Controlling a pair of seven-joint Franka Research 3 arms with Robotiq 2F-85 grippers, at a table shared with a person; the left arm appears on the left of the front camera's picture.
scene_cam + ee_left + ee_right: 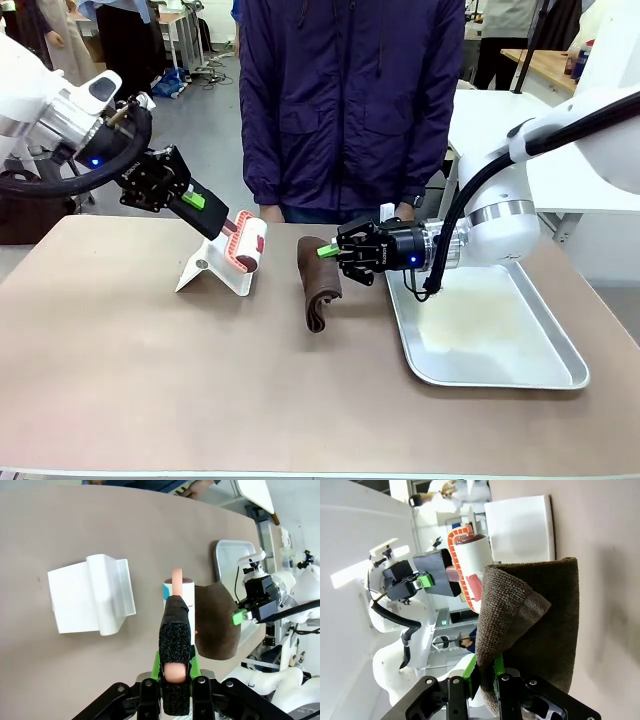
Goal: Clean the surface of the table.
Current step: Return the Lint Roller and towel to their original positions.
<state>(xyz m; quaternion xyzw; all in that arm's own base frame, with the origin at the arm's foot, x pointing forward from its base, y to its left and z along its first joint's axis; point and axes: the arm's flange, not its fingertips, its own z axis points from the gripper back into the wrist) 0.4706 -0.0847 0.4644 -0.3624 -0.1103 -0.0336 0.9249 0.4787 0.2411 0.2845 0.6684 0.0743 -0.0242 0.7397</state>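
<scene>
The beige-brown table (140, 380) spreads across the front view. My left gripper (218, 220) is shut on the pink handle of a lint roller (246, 244), which hangs tilted just above a white stand (213, 270). In the left wrist view the roller (179, 591) sticks out past my closed fingers (175, 640). My right gripper (330, 251) is shut on the top edge of a brown cloth (320, 288), whose lower end hangs above the table. In the right wrist view the cloth (545, 615) drapes from the gripper (484, 669) above the table (610, 580).
A silver metal tray (560, 372) lies on the table at the right, under my right arm. A person in a dark blue jacket (350, 100) stands at the far edge. The near half of the table is open room.
</scene>
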